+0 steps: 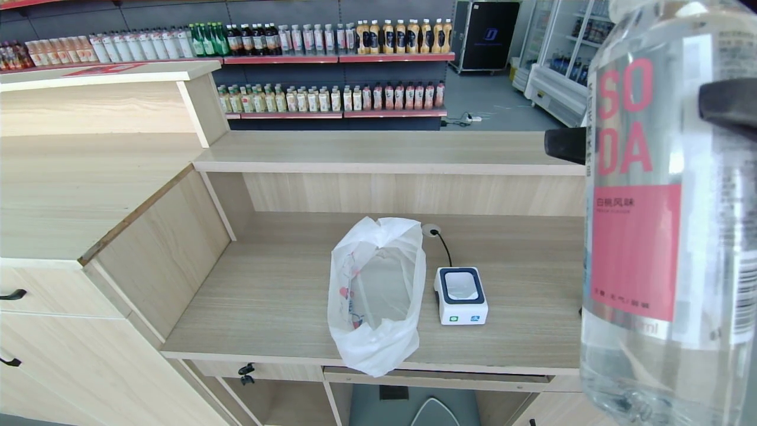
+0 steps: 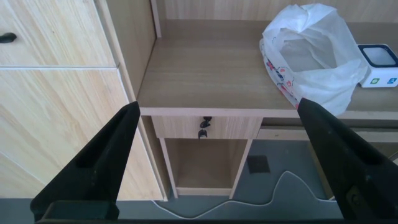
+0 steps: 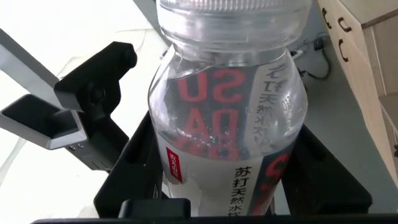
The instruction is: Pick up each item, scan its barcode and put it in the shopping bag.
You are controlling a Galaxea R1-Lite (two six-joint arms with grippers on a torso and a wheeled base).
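The right end effector (image 1: 644, 127) is clamped on a clear soda bottle (image 1: 668, 207), one dark finger (image 1: 565, 145) on each side of its upper body. The bottle is upright and fills the right edge of the head view, lifted well clear of the wooden surface (image 1: 266, 296), probably so it can pass over the raised ledge. Its barcode sits at the far right of the label, turned away from the scanner (image 1: 461, 294). That scanner lies in the lower centre with its window facing up, so the code likely needs turning down toward it. Just left of it the white shopping bag (image 1: 378, 290) stands with its mouth propped open, ready to take a drop. The left end effector (image 2: 217, 168) has its fingers apart and holds nothing, off the surface's front edge.
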